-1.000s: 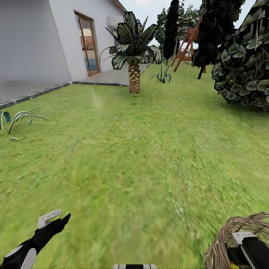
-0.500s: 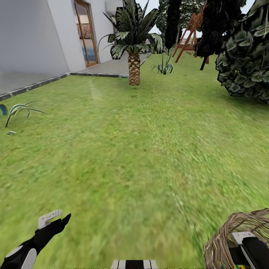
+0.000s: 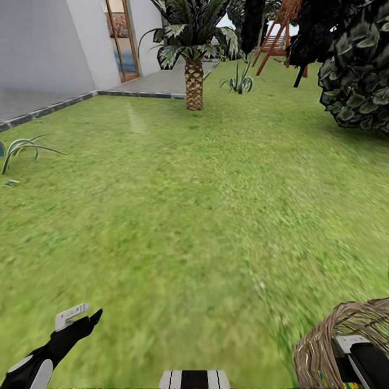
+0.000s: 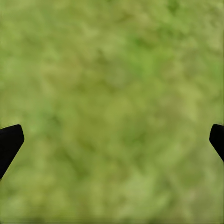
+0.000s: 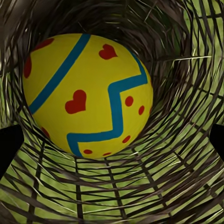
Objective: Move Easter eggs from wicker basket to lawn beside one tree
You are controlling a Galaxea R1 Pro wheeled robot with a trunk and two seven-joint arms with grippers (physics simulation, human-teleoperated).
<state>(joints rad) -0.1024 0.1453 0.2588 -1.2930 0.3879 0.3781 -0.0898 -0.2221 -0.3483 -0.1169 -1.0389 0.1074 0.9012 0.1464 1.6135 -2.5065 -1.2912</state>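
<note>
Right hand [image 3: 356,356] sits down inside the wicker basket [image 3: 324,340], fingers spread around a yellow egg [image 5: 88,93] (not yet clamped); left hand [image 3: 78,319] hangs open over the lawn [image 3: 189,216]; no egg lies by a tree, so all remains.

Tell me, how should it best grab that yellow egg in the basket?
Probably from straight above, through the wicker basket's open top, jaws closing across the Easter egg's widest rounded middle. The woven walls surround it, blocking any sideways approach.
</note>
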